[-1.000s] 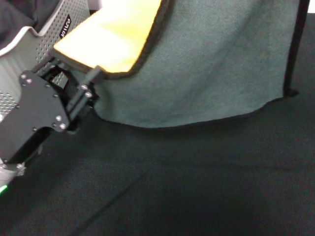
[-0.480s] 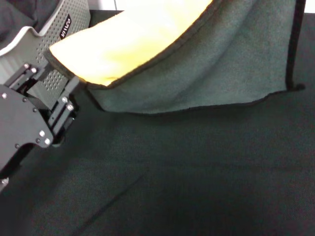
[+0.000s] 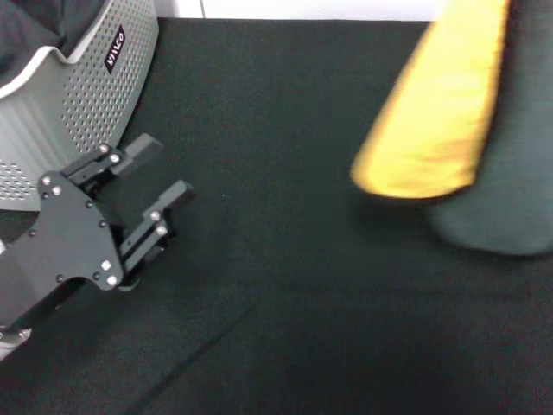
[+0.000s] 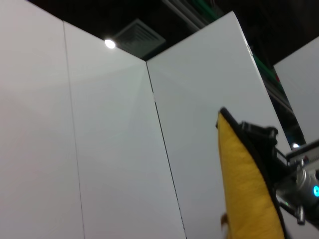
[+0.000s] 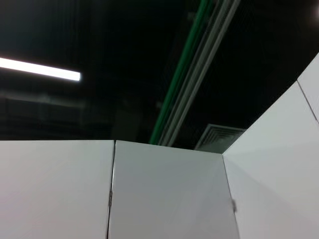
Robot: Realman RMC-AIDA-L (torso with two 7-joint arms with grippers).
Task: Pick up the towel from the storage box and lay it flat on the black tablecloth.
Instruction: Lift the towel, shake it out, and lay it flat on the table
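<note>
I see left gripper [image 3: 154, 175] empty, fingers apart, beside storage box [image 3: 78, 104]. Towel [image 3: 449, 130] hangs well right over black tablecloth [image 3: 285, 294]; right gripper [image 4: 261, 137] pinches its top edge.

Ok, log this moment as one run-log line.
left gripper: open, empty, beside storage box | towel: hanging folded at right above black tablecloth, not flat | right gripper: unseen in head view
</note>
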